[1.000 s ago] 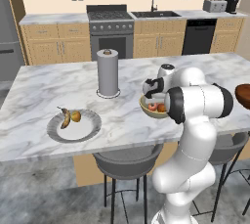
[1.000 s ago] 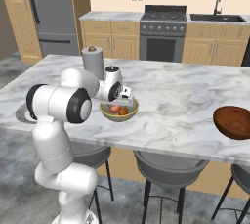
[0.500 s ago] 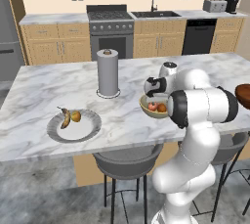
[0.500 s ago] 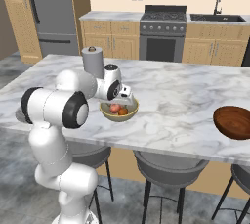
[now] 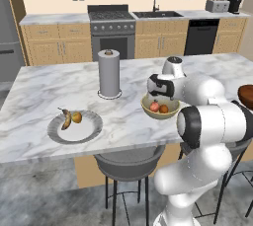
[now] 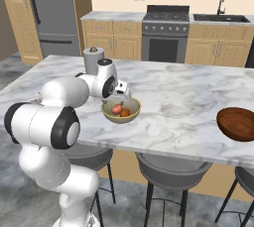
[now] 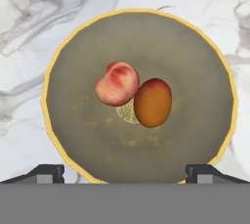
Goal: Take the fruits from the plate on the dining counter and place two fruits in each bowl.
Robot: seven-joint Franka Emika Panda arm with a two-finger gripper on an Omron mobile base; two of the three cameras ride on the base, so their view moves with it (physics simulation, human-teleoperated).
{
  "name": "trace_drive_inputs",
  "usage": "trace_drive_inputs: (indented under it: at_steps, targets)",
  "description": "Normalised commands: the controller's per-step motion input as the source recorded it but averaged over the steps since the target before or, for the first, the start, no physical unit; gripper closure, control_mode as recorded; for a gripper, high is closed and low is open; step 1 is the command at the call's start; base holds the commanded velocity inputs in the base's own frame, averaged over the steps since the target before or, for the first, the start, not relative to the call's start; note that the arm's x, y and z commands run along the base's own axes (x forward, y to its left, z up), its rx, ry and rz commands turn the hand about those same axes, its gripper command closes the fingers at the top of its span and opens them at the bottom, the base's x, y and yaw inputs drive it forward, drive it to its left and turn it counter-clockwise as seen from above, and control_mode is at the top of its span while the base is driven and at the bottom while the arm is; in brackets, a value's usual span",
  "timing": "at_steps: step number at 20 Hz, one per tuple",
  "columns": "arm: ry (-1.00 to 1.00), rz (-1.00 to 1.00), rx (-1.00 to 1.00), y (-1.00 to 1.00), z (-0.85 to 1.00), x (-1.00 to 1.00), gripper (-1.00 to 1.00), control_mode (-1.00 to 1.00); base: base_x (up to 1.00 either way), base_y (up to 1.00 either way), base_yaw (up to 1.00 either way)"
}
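Note:
My gripper (image 7: 124, 174) hangs open straight above the tan-yellow bowl (image 7: 205, 66), with nothing between its fingertips (image 7: 46, 173). In that bowl lie a red fruit (image 7: 117, 83) and an orange fruit (image 7: 153, 102), touching each other. In the left base view the gripper (image 5: 159, 95) sits just over the tan bowl (image 5: 159, 114) near the middle of the dining counter (image 5: 49, 84). To the left, the grey plate (image 5: 91, 130) carries a banana (image 5: 65, 119) and a small orange fruit (image 5: 77, 117). The dark reddish-brown bowl (image 6: 237, 123) stands empty at the counter's right end.
A paper towel roll (image 5: 109, 73) stands upright behind and between the plate and the tan bowl. Stools (image 5: 129, 163) line the counter's near side. Wall counters with a stove (image 5: 111, 27) and a sink run along the back.
The fingers have spread a little wider over the tan bowl, and the arm has lifted the gripper higher. The two fruits in the bowl lie still.

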Motion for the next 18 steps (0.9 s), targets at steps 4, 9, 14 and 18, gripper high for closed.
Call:
trace_drive_inputs:
  at_steps: [4,9,14,18]
  targets:
    - [-0.01,0.00,0.00,0.06,0.46,-0.09,-1.00,-1.00,0.00,0.00,0.00]
    - [0.00,0.00,0.03,0.32,0.45,-0.02,-1.00,-1.00,0.00,0.00,0.00]
    - [0.00,0.00,0.06,0.45,0.31,0.00,-1.00,-1.00,0.00,0.00,0.00]
    - [0.00,0.00,0.05,0.59,0.20,-0.02,-1.00,-1.00,0.00,0.00,0.00]
